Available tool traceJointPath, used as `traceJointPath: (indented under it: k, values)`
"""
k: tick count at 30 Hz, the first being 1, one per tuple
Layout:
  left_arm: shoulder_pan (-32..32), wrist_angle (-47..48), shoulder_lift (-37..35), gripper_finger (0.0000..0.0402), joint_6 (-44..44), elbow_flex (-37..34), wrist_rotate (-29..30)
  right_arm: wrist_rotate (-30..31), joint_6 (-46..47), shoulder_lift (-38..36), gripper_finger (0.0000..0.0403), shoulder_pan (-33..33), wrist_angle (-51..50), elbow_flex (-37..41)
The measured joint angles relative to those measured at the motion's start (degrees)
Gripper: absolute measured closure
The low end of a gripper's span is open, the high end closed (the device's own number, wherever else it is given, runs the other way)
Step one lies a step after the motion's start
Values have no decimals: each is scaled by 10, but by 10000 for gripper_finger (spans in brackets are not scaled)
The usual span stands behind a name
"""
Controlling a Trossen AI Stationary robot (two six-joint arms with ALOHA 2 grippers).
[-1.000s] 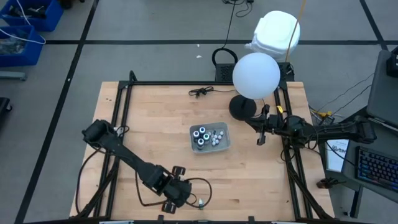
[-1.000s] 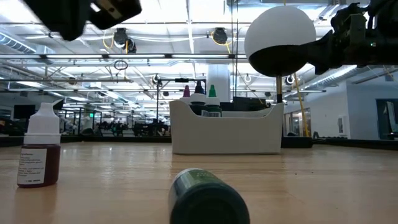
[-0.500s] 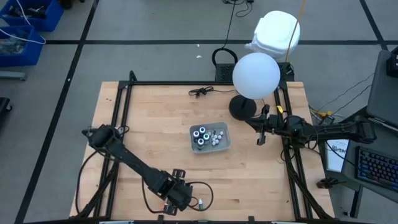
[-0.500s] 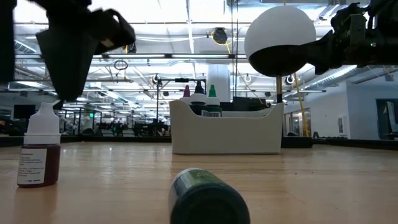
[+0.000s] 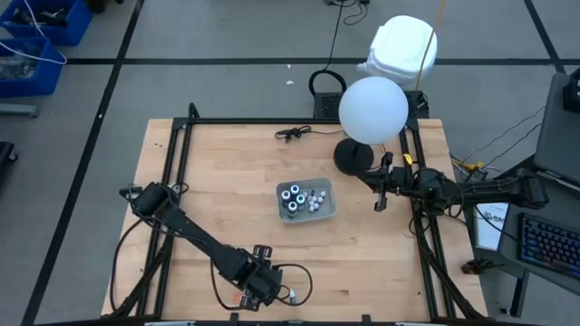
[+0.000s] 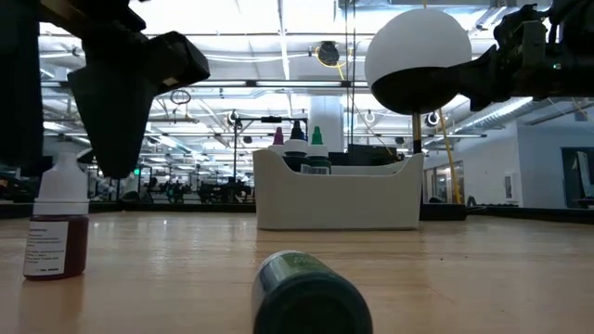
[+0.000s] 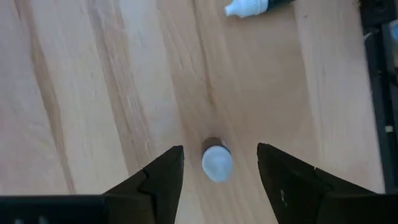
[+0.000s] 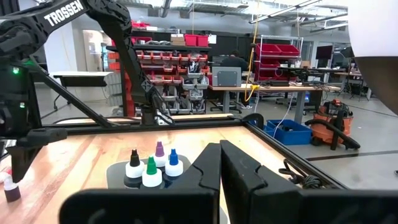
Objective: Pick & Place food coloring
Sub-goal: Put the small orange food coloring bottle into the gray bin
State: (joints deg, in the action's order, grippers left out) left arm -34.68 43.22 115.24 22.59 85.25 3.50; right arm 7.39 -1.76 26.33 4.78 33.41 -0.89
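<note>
Wooden table [image 5: 227,181], left gripper [image 7: 217,180] over one upright bottle [image 7: 216,163].

Its jaws are spread either side of the white-capped, dark-red bottle near the front edge; a second bottle [image 7: 249,6] lies nearby. More stand in the grey tray [image 5: 328,205]. Right gripper [image 5: 380,203], jaws pressed together, waits at the right edge.

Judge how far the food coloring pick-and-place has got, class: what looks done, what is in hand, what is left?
Done: several bottles stand in the grey tray. In hand: nothing yet; the open left gripper straddles an upright red bottle. Left: that one and a dark bottle lying on its side. The right gripper waits shut beside the tray.
</note>
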Motion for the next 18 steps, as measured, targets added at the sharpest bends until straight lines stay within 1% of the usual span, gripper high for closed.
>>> traceJointPath:
  k: [8,18]
  values:
    - [6,-6,0,192,4,-28,-3,0,0,0,403,0,0,0]
    - [16,-14,0,193,16,-28,-5,0,0,0,403,0,0,0]
